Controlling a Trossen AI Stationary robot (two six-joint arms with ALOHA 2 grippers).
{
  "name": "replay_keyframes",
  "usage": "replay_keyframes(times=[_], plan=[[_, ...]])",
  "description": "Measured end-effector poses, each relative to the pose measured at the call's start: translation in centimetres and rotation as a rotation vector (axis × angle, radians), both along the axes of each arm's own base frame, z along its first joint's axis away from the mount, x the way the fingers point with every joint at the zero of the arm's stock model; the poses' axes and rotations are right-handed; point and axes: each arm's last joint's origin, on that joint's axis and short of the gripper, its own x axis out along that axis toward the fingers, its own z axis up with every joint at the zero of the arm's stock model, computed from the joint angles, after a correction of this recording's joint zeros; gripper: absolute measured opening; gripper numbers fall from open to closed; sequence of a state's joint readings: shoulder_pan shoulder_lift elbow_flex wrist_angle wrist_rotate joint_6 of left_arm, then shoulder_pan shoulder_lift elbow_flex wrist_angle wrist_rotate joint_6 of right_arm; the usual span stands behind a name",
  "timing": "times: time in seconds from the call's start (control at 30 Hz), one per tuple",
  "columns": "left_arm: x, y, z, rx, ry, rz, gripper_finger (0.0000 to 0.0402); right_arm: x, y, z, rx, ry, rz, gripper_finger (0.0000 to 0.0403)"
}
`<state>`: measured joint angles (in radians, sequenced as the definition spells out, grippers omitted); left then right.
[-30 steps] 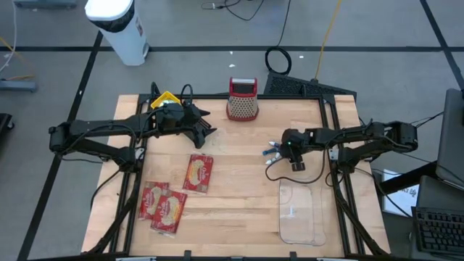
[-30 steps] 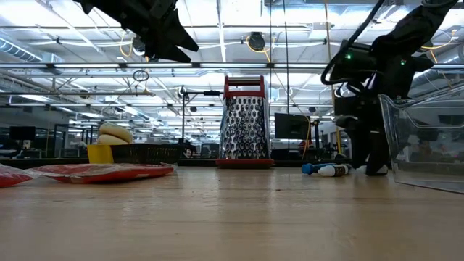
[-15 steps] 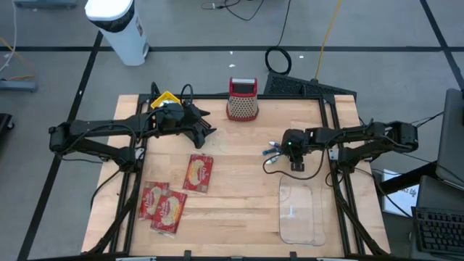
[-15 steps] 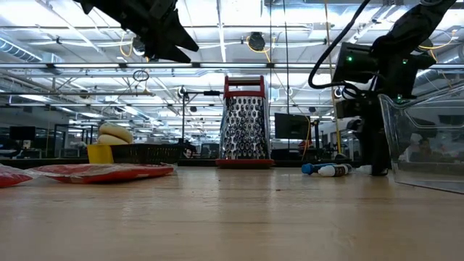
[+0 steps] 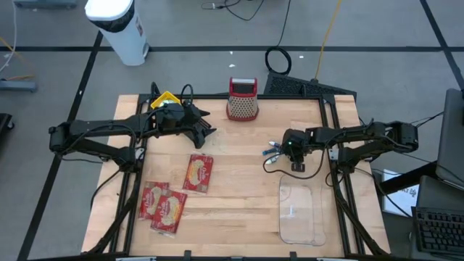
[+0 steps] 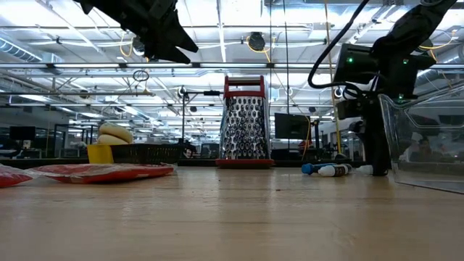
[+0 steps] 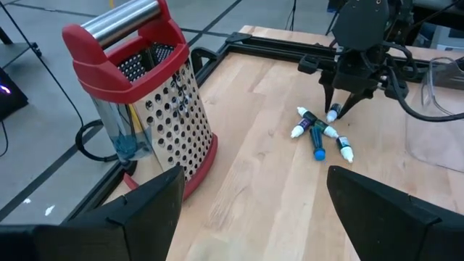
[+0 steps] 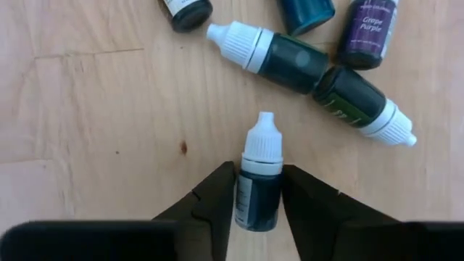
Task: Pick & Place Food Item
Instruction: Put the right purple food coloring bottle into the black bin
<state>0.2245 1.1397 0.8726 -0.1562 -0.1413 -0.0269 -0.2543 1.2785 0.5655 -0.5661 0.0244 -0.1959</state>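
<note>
Several small dark dropper bottles with white caps [image 5: 272, 151] lie in a cluster on the wooden table at its right middle. My right gripper [image 8: 258, 199] points steeply down at the cluster's edge, shut on one more such bottle [image 8: 258, 177]. That gripper also shows in the left wrist view [image 7: 342, 109] and the low view [image 6: 373, 163]. My left gripper [image 7: 254, 217] hangs open high over the table's far left, near the grater [image 5: 243, 99]. Red food packets [image 5: 199, 172] lie flat at the near left. My right gripper pinches the dropper bottle's dark body [image 8: 255, 196] between its two fingers, one on each side. The fingers come from above, slanting steeply down. The bottle's white cap [image 8: 262, 141] sticks out beyond the fingertips toward the other bottles. Whether the bottle is clear of the table I cannot tell.
A metal grater with a red frame [image 7: 148, 109] stands at the far middle. A clear plastic container [image 5: 301, 214] sits at the near right beside my right arm. Two more red packets [image 5: 163, 206] lie at the near left. A dark basket with yellow items [image 5: 165, 99] is at the far left.
My right wrist has rolled a little and tipped more steeply down while staying over the bottles. The bottles on the table lie as before.
</note>
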Motion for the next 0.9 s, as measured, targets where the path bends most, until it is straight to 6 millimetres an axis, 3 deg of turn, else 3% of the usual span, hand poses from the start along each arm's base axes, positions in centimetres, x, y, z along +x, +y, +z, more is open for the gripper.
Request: replay_keyframes(times=[0.2,0.4,0.9], plan=[[0.3,0.1,-0.3,-0.050,-0.010,0.023,0.0340,0.1,0.0,0.2,-0.004,-0.020,0.000,0.0063],[1.1,0.2,-0.3,-0.107,-0.079,0.052,0.0340,0.0,0.0,1.1,-0.027,-0.102,-0.010,0.0075],[6.1,1.8,-2.4,-0.147,-0.310,0.080,0.0340,2.3,-0.7,7.3,-0.237,-0.750,0.014,0.0072]])
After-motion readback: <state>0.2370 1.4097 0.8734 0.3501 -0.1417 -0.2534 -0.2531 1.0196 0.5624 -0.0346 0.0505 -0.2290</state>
